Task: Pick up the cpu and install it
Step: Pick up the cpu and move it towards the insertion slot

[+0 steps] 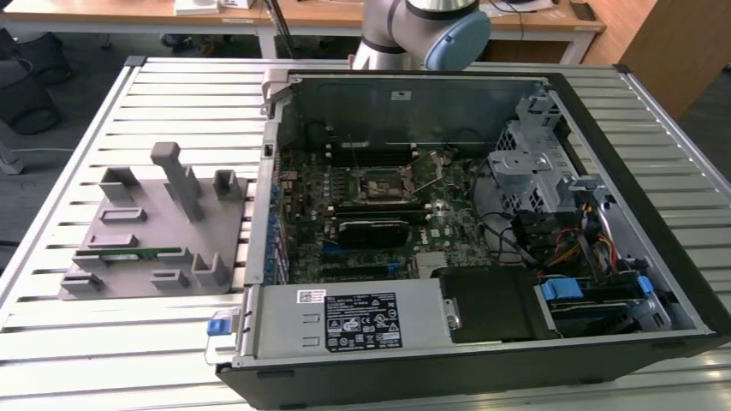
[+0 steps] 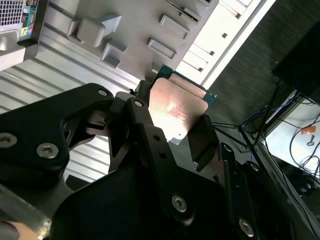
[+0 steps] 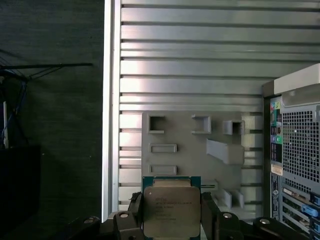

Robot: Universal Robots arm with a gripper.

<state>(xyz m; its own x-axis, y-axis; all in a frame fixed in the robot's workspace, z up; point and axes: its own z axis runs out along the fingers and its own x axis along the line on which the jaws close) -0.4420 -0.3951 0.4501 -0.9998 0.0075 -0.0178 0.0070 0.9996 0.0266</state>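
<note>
The cpu: small flat square chip, with a pale metal lid on a thin green base whose rim shows around the lid in both wrist views. Location: gripped in the jaws, which are clenched on two opposite edges of the chip. It is held aloft and touches nothing else. Beneath it in the first wrist view lies the grey parts tray on the slatted tabletop, between the tabletop's edge and the open computer case. In the exterior view a green memory stick rests in the tray. The socket inside the case appears open and unfilled, so installation is judged not yet done. Handling, as judged: light and rigid, with no give under pressure. The metal lid is smooth and likely slippery, so the best hold is by the side edges, as now, squarely and evenly. The underside, where the contacts would be, is probably fragile; that face is not shown. Risk: a tilt in the jaws, or a skewed seat in the socket, could harm chip or socket. In the second wrist view the chip appears to sit square between the jaws.
</note>
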